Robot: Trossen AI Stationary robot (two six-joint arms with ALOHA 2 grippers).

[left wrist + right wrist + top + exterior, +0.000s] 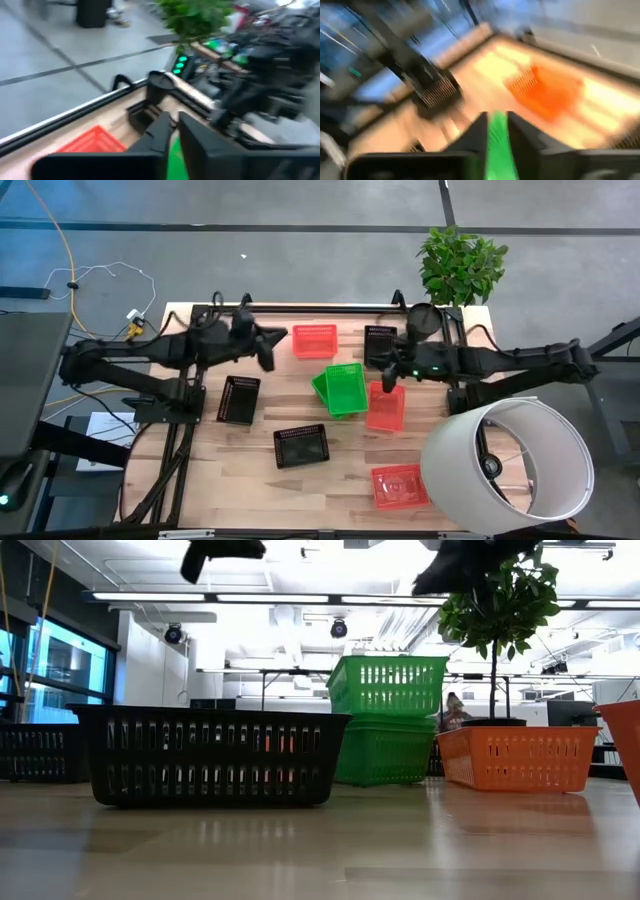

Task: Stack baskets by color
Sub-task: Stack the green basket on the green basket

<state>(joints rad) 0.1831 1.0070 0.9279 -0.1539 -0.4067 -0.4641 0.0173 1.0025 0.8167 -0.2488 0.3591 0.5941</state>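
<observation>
Two green baskets [340,388] sit mid-table, one nested askew in the other [385,690]. Red baskets lie at the far middle [314,340], right of the green pair [386,406] and near the front right [400,485]. Black baskets rest at the far right [380,338], the left [238,398] and the near middle [302,445]. My left gripper [268,352] hovers shut, high above the table, left of the far red basket. My right gripper [386,380] hovers shut above the near end of the far right black basket. Both are empty.
A large white lampshade [510,465] lies at the table's near right corner. A potted plant [460,265] stands at the far right corner. Bare wood shows along the near left part of the table [220,480].
</observation>
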